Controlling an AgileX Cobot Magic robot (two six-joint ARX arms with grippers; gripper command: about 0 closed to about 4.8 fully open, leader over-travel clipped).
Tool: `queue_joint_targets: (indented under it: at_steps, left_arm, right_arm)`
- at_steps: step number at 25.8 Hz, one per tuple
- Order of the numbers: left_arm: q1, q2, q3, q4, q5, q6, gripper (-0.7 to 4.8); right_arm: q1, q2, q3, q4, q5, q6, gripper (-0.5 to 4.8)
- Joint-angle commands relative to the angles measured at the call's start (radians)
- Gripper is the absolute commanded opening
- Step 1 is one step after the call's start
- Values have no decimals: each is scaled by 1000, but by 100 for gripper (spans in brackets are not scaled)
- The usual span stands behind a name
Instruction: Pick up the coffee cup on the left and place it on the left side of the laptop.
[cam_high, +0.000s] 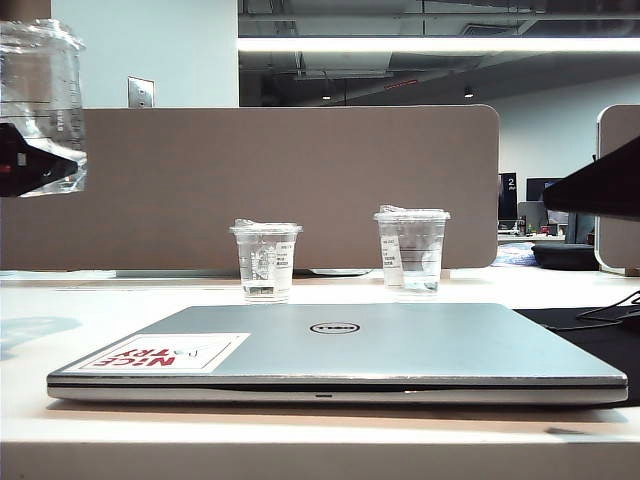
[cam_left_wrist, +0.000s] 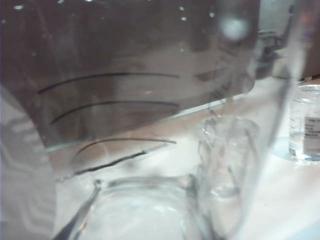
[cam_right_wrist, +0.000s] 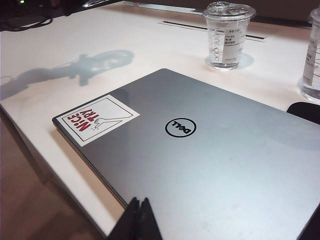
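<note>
Filling the left wrist view, the coffee cup (cam_left_wrist: 115, 100) is sitting clamped in the left hand (cam_left_wrist: 145, 210), its black horizontal lines curving across the clear wall and its body blurring most of the scene behind it. In the exterior view the same cup (cam_high: 40, 100) is hanging high at the upper left edge, well above the table (cam_high: 60, 300), with the left hand's dark fingers (cam_high: 30, 160) pinching its lower part.

Beyond the cup, the left wrist camera is catching the shortest clear cup (cam_left_wrist: 230, 155) through the plastic and the mid-height clear cup (cam_left_wrist: 306, 125) with its white label off to the side, both standing on the white table.

On the other side, the right hand (cam_right_wrist: 138, 220) is hovering low over the near edge of the laptop (cam_right_wrist: 200, 165), its two dark fingertips pressed together and holding nothing. In the exterior view only a dark slab of that arm (cam_high: 600, 185) is showing at the right edge.

Lying closed and flat at the centre of the table, the silver-grey laptop (cam_high: 340, 355) is showing its round black logo and the red "NICE TRY" sticker (cam_high: 165, 352) near its left corner. Behind it, the shortest cup (cam_high: 266, 260) and the mid-height cup (cam_high: 411, 250) are standing upright and well apart, in front of a brown partition (cam_high: 250, 180).
</note>
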Motion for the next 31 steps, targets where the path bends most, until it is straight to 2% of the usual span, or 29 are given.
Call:
queue_joint_targets:
  at_steps: [1,5,7,8,11,17,22,26,31]
  left_arm:
    - [-13,-35,-63,24,-13,-1,206]
    - [-68,-37,-133,18,-100,18,206]
    - [-141,-36,-158,-16,-186,82,206]
    - [-167,-36,-158,-35,-210,86,206]
    - [-204,-27,-156,-70,-228,88,206]
    - [-218,84,-146,-29,-231,103,205]
    - [-218,234,-99,126,-222,21,205]
    - [-218,300,-33,125,-161,-40,205]
    - [-238,307,-22,124,-159,-29,206]
  right_arm:
    - [1,0,-4,16,2,0,-5]
    - [2,0,-4,16,2,0,-5]
    - [2,0,-4,16,2,0,-5]
    - [2,0,-4,16,2,0,-5]
    - [2,0,-4,16,2,0,-5]
    - [2,0,-4,16,2,0,-5]
    - [1,0,-4,16,2,0,-5]
    - [1,-1,-4,16,2,0,-5]
    - [2,-1,-4,16,2,0,-5]
